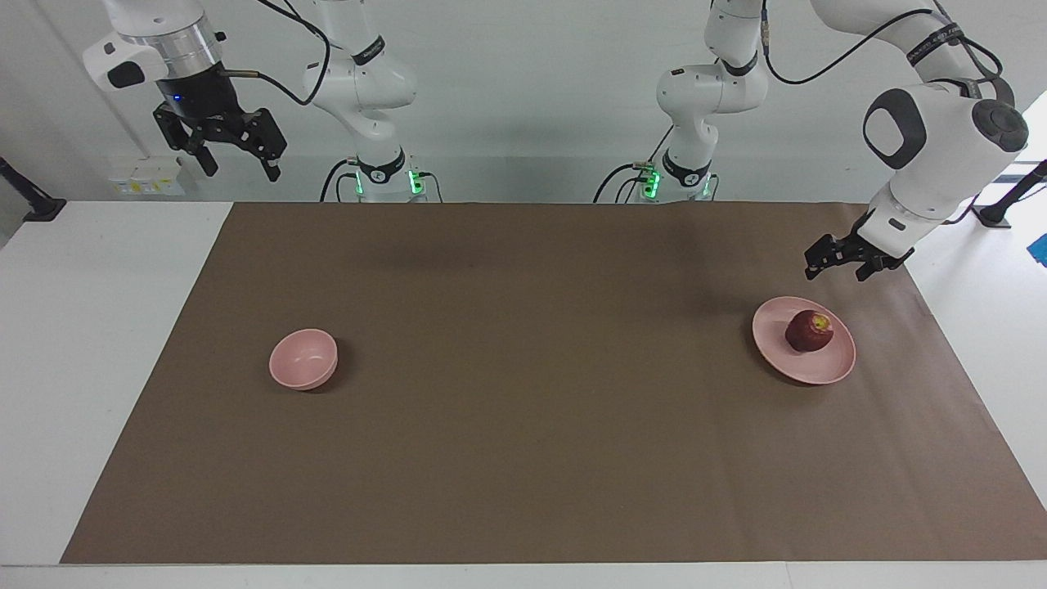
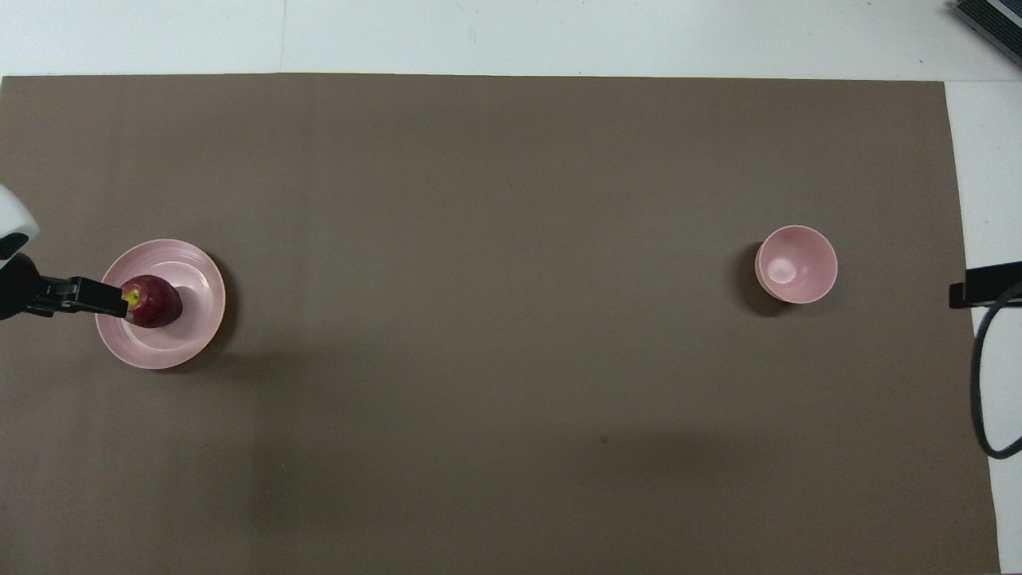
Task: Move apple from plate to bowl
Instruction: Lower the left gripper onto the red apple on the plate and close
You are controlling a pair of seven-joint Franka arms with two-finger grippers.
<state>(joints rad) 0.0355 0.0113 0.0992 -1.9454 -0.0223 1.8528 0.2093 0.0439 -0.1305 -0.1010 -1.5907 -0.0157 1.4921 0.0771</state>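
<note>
The dark-red apple [image 1: 808, 331] sits on the pale-pink plate [image 1: 781, 356] toward the left arm's end of the table; both show in the overhead view, apple [image 2: 157, 302] on plate [image 2: 200, 275]. My left gripper [image 1: 836, 268] is open and empty, up in the air over the plate's rim and apart from the apple; in the overhead view its tip [image 2: 108, 297] overlaps the rim. The small pink bowl [image 1: 303, 358] [image 2: 797, 263] stands empty toward the right arm's end. My right gripper [image 1: 237, 155] waits open, raised high near its base.
A brown mat [image 1: 523, 458] covers most of the white table. A black cable [image 2: 986, 375] hangs at the edge of the overhead view by the right gripper [image 2: 984, 284].
</note>
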